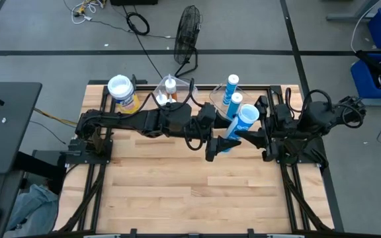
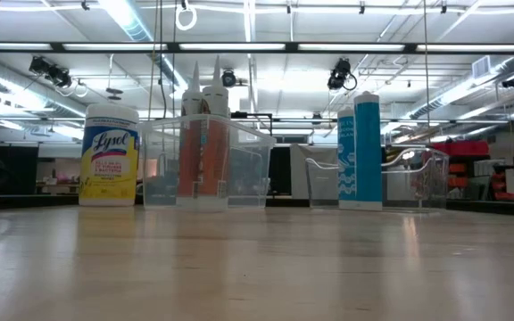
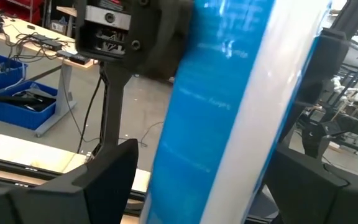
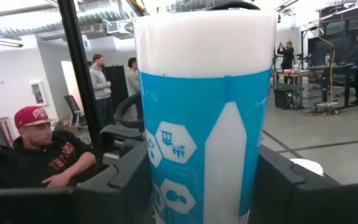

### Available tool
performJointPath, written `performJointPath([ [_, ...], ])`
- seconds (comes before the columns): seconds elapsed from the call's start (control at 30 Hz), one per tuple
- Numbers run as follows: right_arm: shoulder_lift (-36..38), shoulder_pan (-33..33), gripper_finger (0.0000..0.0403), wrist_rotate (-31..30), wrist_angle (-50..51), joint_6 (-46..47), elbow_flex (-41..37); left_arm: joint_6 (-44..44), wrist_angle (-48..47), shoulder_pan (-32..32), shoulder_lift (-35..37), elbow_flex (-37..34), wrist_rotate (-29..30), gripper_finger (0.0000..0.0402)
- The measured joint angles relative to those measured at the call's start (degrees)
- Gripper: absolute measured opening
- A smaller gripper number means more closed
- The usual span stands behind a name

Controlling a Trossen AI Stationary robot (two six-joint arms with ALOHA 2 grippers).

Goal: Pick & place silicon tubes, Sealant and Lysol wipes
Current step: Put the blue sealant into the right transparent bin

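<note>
Lysol wipes (image 1: pixel 122 92) upright at table's (image 1: pixel 190 192) back-left edge, white lid up. Clear bin (image 1: pixel 175 89) beside it holds orange tubes (image 2: pixel 202 134). Left gripper (image 1: pixel 211 151) reaches across toward centre-right, fingers either side of blue-white tube (image 1: pixel 239 125) and against it: gripping. Same tube raised off table, tilted, white cap toward back. Right gripper (image 1: pixel 256 135) clamps it from opposite side, fingers tight on it. Second clear bin (image 1: pixel 225 96) behind holds two more blue-white tubes (image 1: pixel 231 89) upright.

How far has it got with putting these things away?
Done: two orange tubes stand in one clear container, two blue-white tubes in another. In hand: both grippers hold a third blue-white tube above the table. Left: the Lysol wipes.
</note>
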State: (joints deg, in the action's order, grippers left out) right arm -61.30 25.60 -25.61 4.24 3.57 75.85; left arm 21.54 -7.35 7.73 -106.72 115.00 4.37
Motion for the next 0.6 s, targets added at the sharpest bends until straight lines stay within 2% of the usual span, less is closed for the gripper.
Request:
performJointPath([
  [0.2, -0.79, -0.88, 0.0206, 0.18, -1.52, -0.99, 0.0, 0.14, -0.1, -0.02, 0.0, 0.0, -1.26, 0.0313],
  [0.5, -1.11, -1.61, 0.0203, 0.38, -0.72, 1.83, 0.09, -4.32, -0.12, -0.17, -0.02, 0.0, -1.7, 0.0223],
  [0.6, -1.25, -1.63, 0.0201, 0.76, -0.44, 2.23, 0.09, -6.32, -0.1, -0.15, -0.02, 0.0, -1.85, 0.022],
])
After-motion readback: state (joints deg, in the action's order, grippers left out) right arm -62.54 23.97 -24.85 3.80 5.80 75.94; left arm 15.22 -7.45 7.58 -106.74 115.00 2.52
